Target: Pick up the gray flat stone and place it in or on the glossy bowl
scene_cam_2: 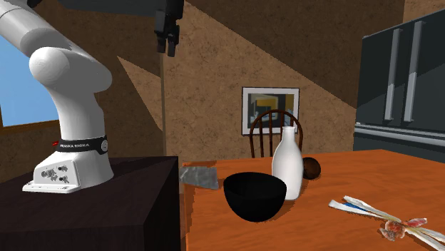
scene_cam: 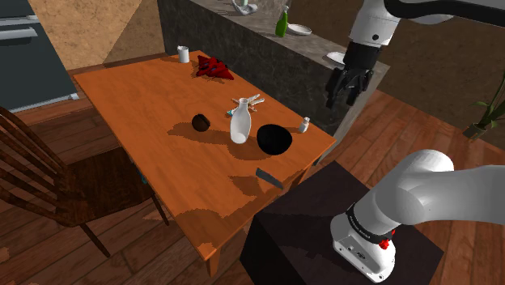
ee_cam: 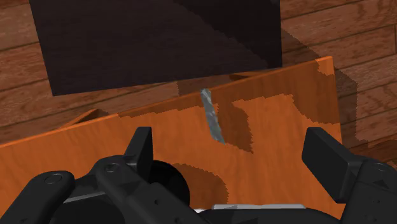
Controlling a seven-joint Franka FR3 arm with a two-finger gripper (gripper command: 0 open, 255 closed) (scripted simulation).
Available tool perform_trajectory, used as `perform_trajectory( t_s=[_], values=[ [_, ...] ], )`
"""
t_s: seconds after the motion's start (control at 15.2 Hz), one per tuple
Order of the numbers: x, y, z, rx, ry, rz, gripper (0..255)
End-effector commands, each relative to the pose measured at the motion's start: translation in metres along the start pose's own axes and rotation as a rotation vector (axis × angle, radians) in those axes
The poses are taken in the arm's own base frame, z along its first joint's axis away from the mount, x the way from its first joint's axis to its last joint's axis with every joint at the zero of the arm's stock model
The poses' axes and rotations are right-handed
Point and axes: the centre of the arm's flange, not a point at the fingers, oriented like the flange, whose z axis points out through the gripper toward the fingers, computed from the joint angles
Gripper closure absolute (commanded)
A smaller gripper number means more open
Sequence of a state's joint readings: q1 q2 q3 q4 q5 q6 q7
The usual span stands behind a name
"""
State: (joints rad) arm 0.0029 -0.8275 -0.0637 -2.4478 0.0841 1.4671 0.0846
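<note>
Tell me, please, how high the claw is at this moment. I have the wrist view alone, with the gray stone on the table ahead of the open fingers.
Observer: High. In the shoulder view the claw hangs far above the table and touches nothing.
Operator: Where must I carry it afterwards?
Observer: The gray flat stone lies near the table edge by the stand. The black bowl stands just beyond it, apart from it.
Operator: Does something stand near that bowl?
Observer: Yes, a white bottle stands upright close beside it, on the shoulder view's left.
</note>
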Motion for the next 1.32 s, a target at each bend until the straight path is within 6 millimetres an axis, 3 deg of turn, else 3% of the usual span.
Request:
perform_trajectory(
  t_s=[0.0,1.25],
  values=[
    [0.000,0.000,0.000,0.000,0.000,0.000,0],
    [0.086,-0.071,0.233,-0.217,0.027,-0.197,0]
  ],
)
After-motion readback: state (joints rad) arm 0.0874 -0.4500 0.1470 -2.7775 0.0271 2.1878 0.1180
